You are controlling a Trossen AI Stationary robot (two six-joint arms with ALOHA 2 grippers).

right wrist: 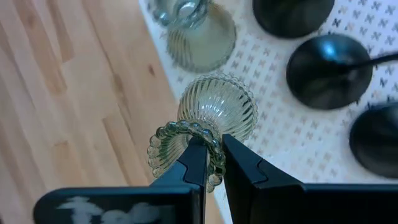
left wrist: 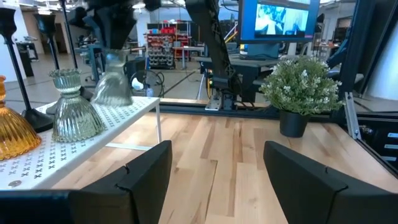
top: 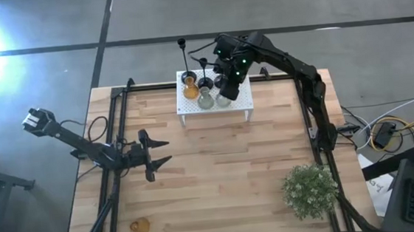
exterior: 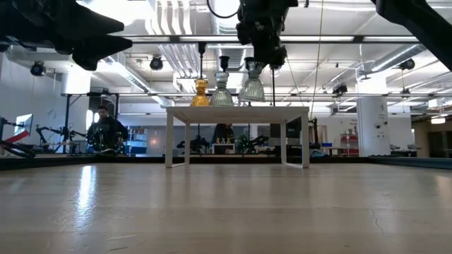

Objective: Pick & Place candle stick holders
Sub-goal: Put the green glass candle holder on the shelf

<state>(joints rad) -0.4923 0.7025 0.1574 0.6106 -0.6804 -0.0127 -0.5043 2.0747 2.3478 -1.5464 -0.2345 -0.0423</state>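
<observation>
- High view showed the right claw (top: 229, 90) over the white perforated metal rack (top: 245, 105) at the far edge of the wooden bench (top: 219, 174), with the right arm reaching in from the bench's right side.
- Right wrist view showed that claw pinching the beaded rim of a squat pale green ribbed glass candle holder (right wrist: 211, 118), one finger inside the rim and one outside; the holder hung tilted above the rack top.
- Low view showed this holder (exterior: 251, 86) lifted slightly off the rack, just beside a second pale green glass holder (exterior: 222, 92) that stood on the rack.
- An amber glass candle holder (exterior: 201, 94) stood on the rack next to the second green one, on the side away from the claw.
- Black holders with round bases and thin upright stems (top: 205, 82) stood on the rack's far part; three round black bases (right wrist: 328, 67) showed in the right wrist view.
- Another amber glass holder (top: 140, 226) sat alone on the bench near the front left corner, well apart from the rack.
- The left claw (top: 158, 154) hovered over the left part of the bench, its fingers (left wrist: 143, 174) spread wide and holding nothing.
- A bushy green plant in a dark pot (top: 310, 190) stood at the front right of the bench.
</observation>
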